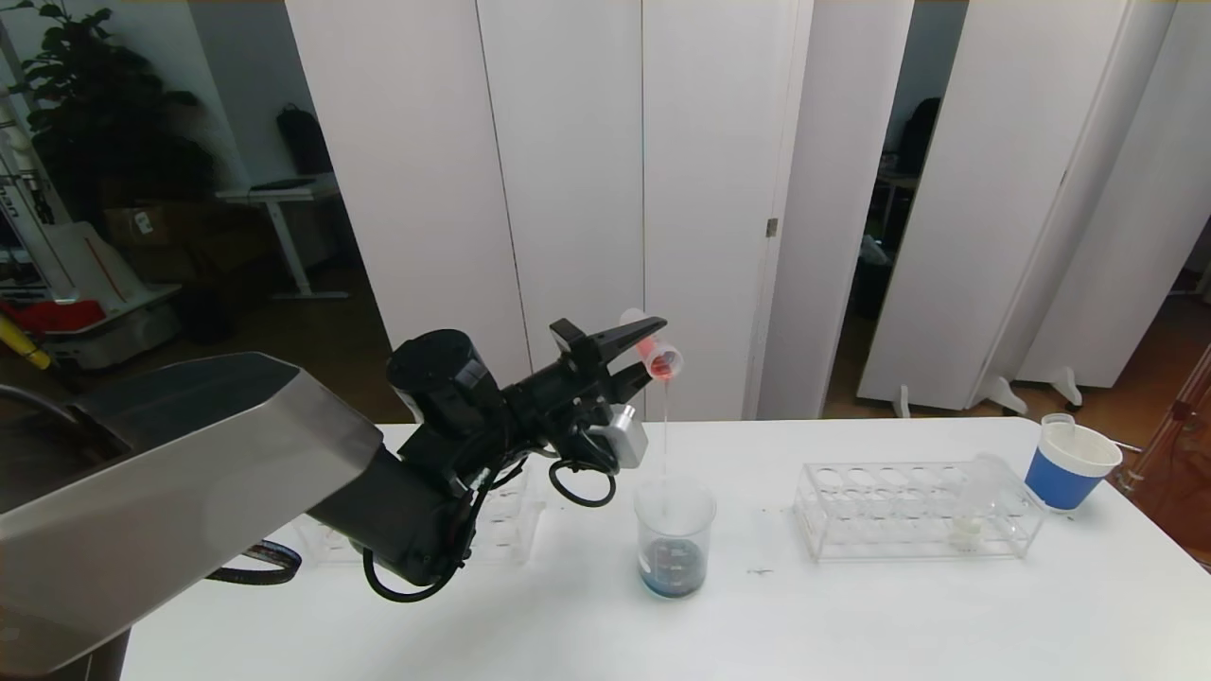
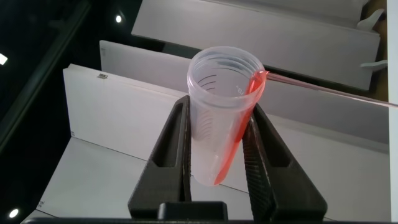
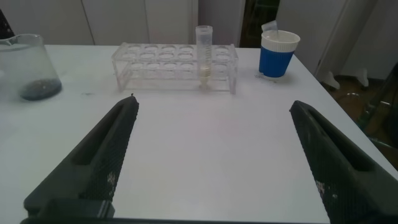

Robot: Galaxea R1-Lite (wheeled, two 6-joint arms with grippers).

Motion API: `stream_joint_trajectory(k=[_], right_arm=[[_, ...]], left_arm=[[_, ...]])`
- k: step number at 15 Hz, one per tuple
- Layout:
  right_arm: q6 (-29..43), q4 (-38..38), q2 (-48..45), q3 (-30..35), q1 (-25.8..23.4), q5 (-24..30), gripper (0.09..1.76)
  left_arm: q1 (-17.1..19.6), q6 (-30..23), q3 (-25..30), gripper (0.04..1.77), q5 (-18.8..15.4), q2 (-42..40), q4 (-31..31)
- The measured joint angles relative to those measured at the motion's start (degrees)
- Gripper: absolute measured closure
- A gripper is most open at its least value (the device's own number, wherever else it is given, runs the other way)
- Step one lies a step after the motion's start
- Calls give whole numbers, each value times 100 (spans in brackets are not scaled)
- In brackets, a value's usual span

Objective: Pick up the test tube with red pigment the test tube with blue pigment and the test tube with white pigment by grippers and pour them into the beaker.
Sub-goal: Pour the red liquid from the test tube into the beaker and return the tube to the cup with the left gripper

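Clear glossy glass beaker (image 1: 673, 537), translucent smooth plastic tube (image 2: 222, 118), matt black fingers (image 2: 169, 149), smooth white table (image 1: 851, 615)

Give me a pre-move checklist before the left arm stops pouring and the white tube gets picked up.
1. Left gripper clamps the red test tube: ok.
2. Red stream falls into the beaker: ok.
3. Red tube emptied: not ok, a red streak remains inside.
4. Test tube with white pigment upright in the rack: ok.
5. Right gripper open, low over the table, short of the rack: ok.
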Motion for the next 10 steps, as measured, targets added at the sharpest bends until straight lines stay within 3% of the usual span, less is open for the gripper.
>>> stream_joint_trajectory(k=[10], right_arm=[[0,0,0,0,0,-4,10]], left_arm=[[-9,-2,-1,124,-12,-52,-4]])
